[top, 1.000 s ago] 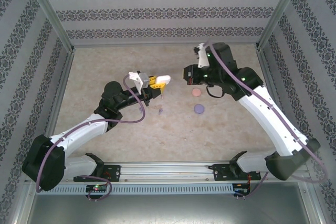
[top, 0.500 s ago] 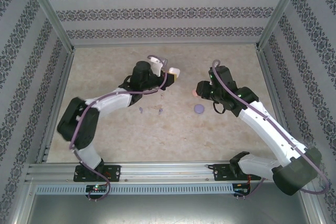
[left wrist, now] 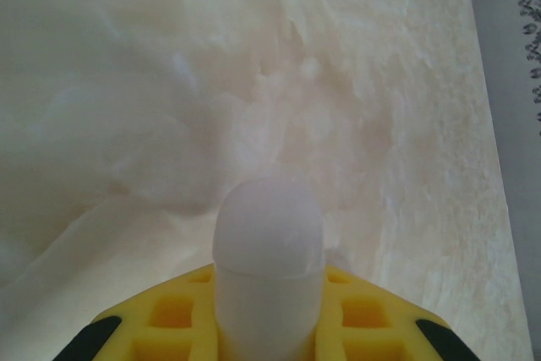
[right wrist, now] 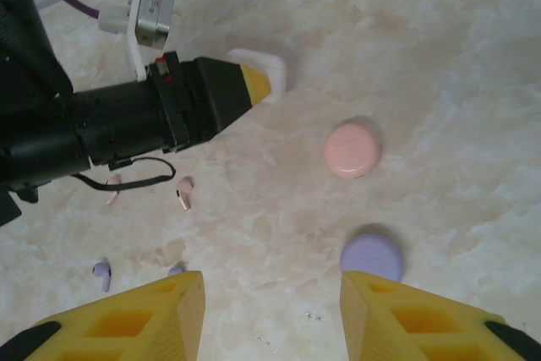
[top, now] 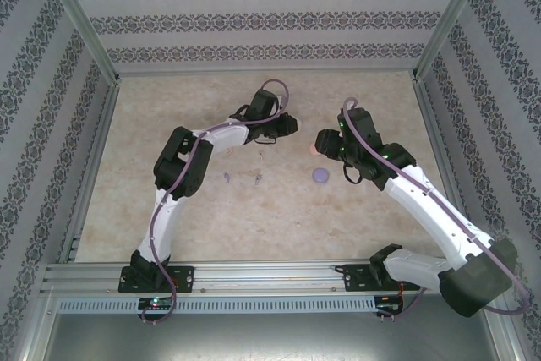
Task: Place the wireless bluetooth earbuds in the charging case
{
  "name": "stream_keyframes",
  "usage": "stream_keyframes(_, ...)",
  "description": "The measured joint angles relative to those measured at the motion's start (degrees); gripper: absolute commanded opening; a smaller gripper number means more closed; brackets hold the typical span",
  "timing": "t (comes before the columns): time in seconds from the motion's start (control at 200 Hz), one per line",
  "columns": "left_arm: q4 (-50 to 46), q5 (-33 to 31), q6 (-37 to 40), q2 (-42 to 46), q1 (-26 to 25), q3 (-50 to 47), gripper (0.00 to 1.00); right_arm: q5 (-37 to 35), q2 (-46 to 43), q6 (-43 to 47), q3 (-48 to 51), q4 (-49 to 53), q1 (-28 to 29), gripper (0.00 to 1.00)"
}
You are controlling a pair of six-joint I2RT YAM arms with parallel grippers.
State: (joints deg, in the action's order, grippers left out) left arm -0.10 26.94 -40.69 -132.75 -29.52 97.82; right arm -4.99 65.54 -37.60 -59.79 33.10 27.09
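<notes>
Nearest me, the aluminium rail edges the pale marbled tabletop. Purple earbuds and pink earbuds lie loose mid-tabletop, left of the purple case and pink case. I see my right pincer parted and empty over those cases. My left pincer clamps the white case. Patterned wallpaper closes the far side.
</notes>
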Motion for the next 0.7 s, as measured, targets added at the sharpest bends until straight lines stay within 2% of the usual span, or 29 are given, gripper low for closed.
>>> stream_keyframes(0.18, -7.5, 0.0, -2.0, -4.6, 0.4, 7.7, 0.33, 0.1, 0.1, 0.0, 1.2, -0.4, 0.0, 0.54)
stream_keyframes(0.3, -12.7, 0.0, -2.1, -6.4, 1.1, 11.3, 0.42, 0.2, 0.1, 0.0, 1.9, -0.3, -0.1, 0.6)
stream_keyframes(0.415, -16.5, 0.0, -2.0, -6.4, 2.1, 12.4, 0.46, 0.1, 0.1, -0.1, 2.2, 0.1, -0.6, 0.66)
stream_keyframes(0.45, -17.2, 0.0, -1.8, -6.4, 2.4, 12.5, 0.51, 0.0, 0.1, 0.0, 2.2, 0.4, -0.7, 0.69)
stream_keyframes(0.6, -20.3, 0.0, -0.5, -4.9, 3.5, 12.3, 0.54, -0.4, 0.2, 0.2, 2.2, 1.6, -1.3, 0.77)
stream_keyframes(0.699, -21.2, -0.1, 0.4, -1.1, 4.5, 9.6, 0.55, -0.4, 1.2, 0.7, 2.2, 1.9, -2.3, 0.78)
